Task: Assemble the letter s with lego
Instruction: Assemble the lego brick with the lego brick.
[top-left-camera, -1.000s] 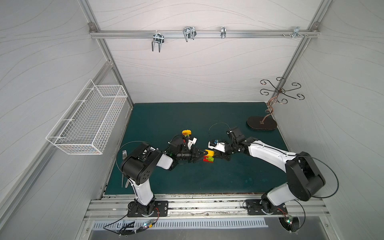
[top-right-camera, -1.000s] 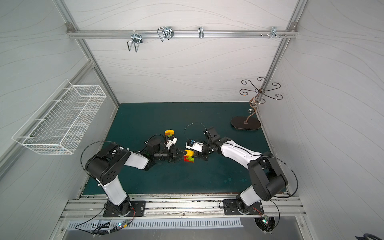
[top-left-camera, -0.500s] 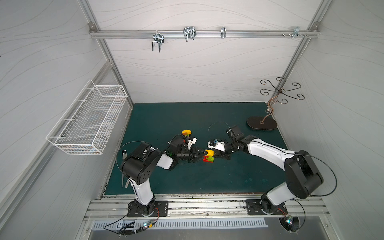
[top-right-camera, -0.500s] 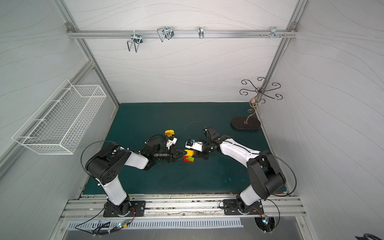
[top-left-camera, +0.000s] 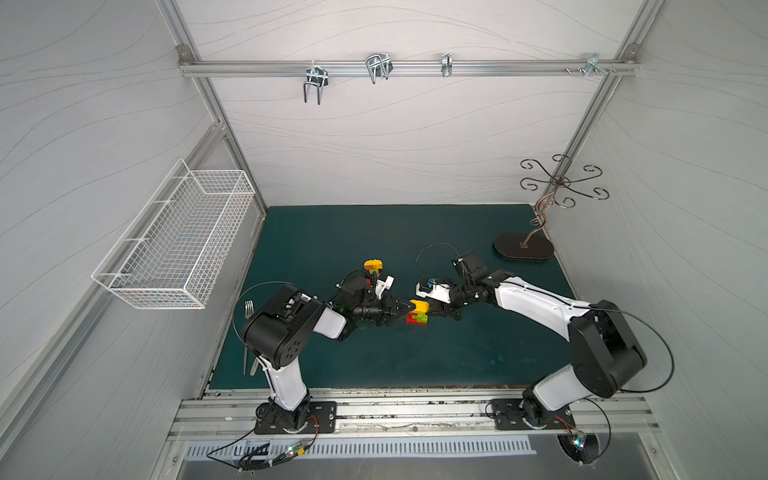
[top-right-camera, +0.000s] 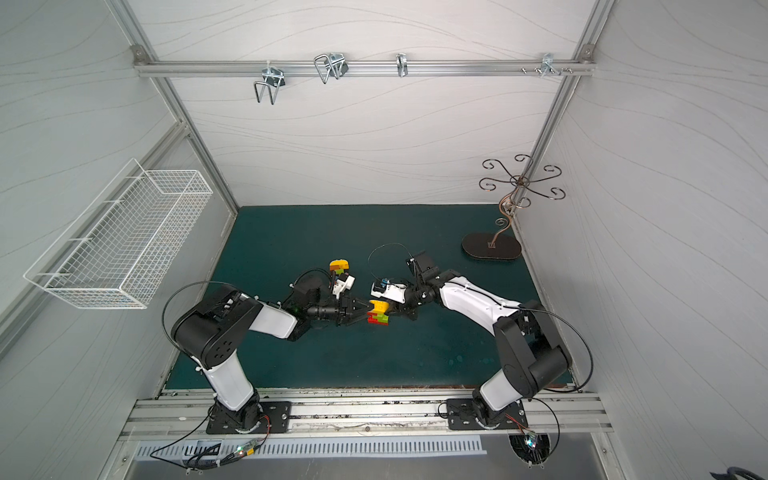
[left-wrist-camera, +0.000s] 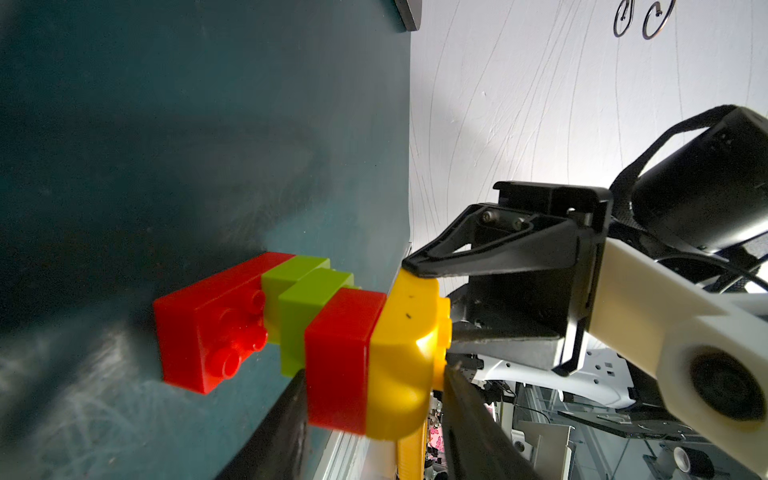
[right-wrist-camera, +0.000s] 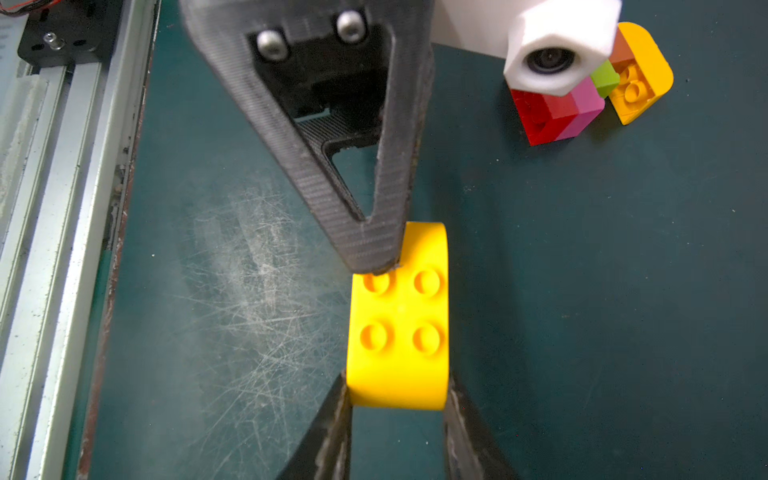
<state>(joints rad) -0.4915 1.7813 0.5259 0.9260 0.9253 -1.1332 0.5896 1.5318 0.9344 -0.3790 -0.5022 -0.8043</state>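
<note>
**Top views.** The left arm (top-left-camera: 328, 323) and the right arm (top-left-camera: 536, 305) meet tip to tip over the middle of the desk (top-left-camera: 332, 232). The lego stack (top-left-camera: 417, 316) sits between their jaws, and both top views show it there (top-right-camera: 378, 318). A second lego cluster (top-left-camera: 372, 266) stands apart, farther back, beside the left wrist.

**Left wrist view.** From the desk outward, the stack is made up of:
- a red oblong brick (left-wrist-camera: 203, 332)
- lime green bricks (left-wrist-camera: 307, 299)
- a red square brick (left-wrist-camera: 336, 353)
- a yellow round-topped brick (left-wrist-camera: 399, 353)

The left jaws are closed on the stack, with one finger (left-wrist-camera: 286, 428) at the red square brick and the other at the yellow brick's studded face.

**Right wrist view.** The right jaws are closed on opposite sides of the yellow round-topped brick (right-wrist-camera: 399, 332) (studs facing the camera). A left finger (right-wrist-camera: 340, 166) touches its studded face.
</note>
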